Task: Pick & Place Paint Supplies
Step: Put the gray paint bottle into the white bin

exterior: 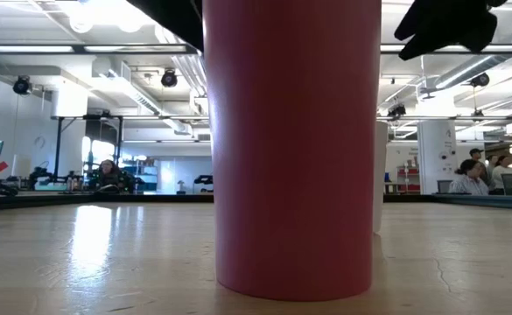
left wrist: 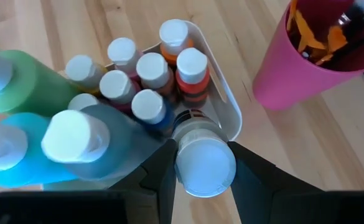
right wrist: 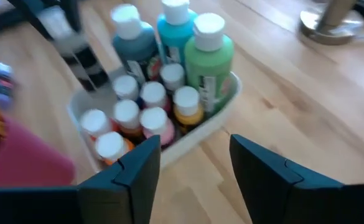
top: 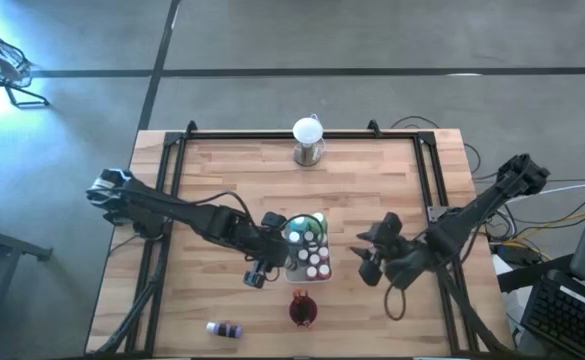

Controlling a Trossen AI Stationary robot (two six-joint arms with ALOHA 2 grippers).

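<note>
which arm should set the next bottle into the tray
Left, probably. The left gripper already holds a white-capped bottle right at the white tray edge, beside the bottles already inside. The right gripper is open, holds nothing, and sits off to the tray's side.

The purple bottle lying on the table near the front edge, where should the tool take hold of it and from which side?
Grip the purple bottle across the middle of its body, coming straight down from above. It lies flat on its side, alone on bare wood, so both long sides are free; its white cap end looks narrower and likelier to slip.
</note>
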